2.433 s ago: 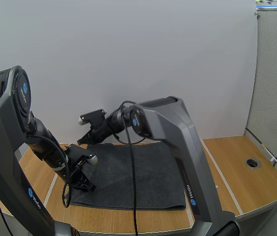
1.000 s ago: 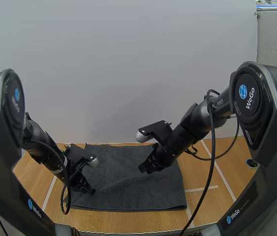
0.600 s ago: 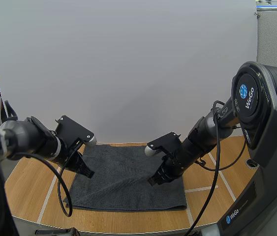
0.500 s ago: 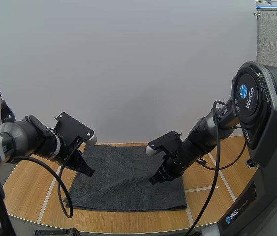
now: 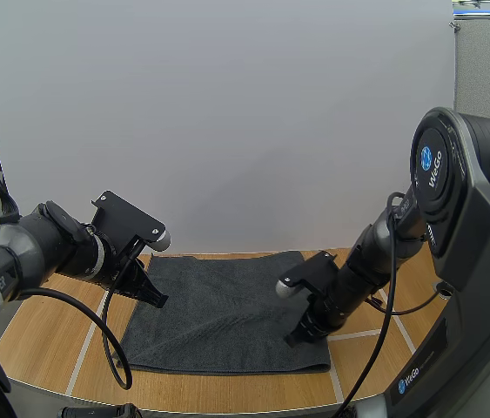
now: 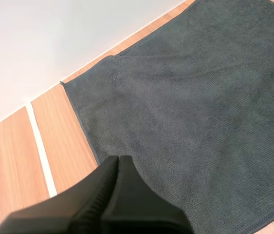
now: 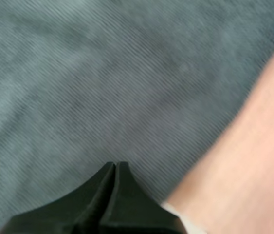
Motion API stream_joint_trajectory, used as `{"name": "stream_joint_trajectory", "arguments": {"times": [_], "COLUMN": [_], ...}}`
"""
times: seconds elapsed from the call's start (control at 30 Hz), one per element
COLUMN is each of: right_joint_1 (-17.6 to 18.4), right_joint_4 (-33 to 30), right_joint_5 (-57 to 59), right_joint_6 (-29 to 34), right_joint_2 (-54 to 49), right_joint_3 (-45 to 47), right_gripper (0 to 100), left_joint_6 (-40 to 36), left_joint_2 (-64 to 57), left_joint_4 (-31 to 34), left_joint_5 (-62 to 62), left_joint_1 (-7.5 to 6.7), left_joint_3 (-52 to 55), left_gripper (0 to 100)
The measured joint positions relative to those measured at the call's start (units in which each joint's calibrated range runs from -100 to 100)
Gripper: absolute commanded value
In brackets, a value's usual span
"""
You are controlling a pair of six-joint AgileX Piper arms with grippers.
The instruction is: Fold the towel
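– On the wooden table (image 5: 62, 322), where does the towel (image 5: 227, 309) lie?

– Spread out flat across the middle of it, dark grey. In the left wrist view the towel (image 6: 190, 112) shows its far left corner, with a faint crease just inside that corner.

– And the left gripper (image 5: 153, 299)?

– Over the towel's left edge, nearer the far corner than the near one. In the left wrist view the left gripper (image 6: 117, 161) has its fingers lying together as one dark wedge, with nothing pinched between them. The tip hangs above the cloth just inside the left edge. Bare table (image 6: 10, 156) and a white tape line (image 6: 39, 146) lie just beyond that edge.

– Does it touch the cloth?

– I cannot tell; it looks raised above it.

– The right gripper (image 5: 297, 338)?

– At the towel's right side, close to the near right corner. Its fingers are pressed together too, gripping nothing. In the right wrist view the right gripper (image 7: 116, 165) sits low over the towel (image 7: 102, 83), just inside the right edge, with the table (image 7: 253, 161) beside it. Whether the tip rests on the cloth I cannot say.

– Anything else by the towel?

– A second tape line (image 5: 358, 333) runs across the wood out from the towel's right edge.
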Motion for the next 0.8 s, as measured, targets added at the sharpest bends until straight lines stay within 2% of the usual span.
{"name": "stream_joint_trajectory", "arguments": {"times": [0.2, 0.4, 0.5, 0.6, 0.7, 0.8], "right_joint_1": [-4.22, -5.42, -8.18, -8.43, -8.35, -7.69], "right_joint_4": [-2.96, -3.41, -3.88, 2.71, 7.75, 9.59], "right_joint_5": [-0.58, -0.78, -0.56, 8.62, 15.74, 17.41], "right_joint_6": [-0.08, -0.62, -2.26, -6.01, -7.05, -7.47], "right_joint_2": [0.00, 0.00, 0.00, -2.56, -6.57, -7.72], "right_joint_3": [0.92, 0.92, 1.06, 0.70, -1.13, -1.44], "right_gripper": [0, 0, 0, 0, 0, 0], "left_joint_6": [0.00, 0.00, 0.00, 0.00, 0.00, 0.00], "left_joint_2": [-0.11, -0.11, -0.11, -0.11, -0.11, -0.11], "left_joint_4": [0.00, 0.00, 0.00, 0.00, 0.00, 0.00], "left_joint_5": [0.00, 0.00, 0.00, 0.00, 0.00, 0.00], "left_joint_1": [0.00, 0.00, 0.00, 0.00, 0.00, 0.00], "left_joint_3": [0.00, 0.00, 0.00, 0.00, 0.00, 0.00], "left_gripper": [0, 0, 0, 0, 0, 0]}}
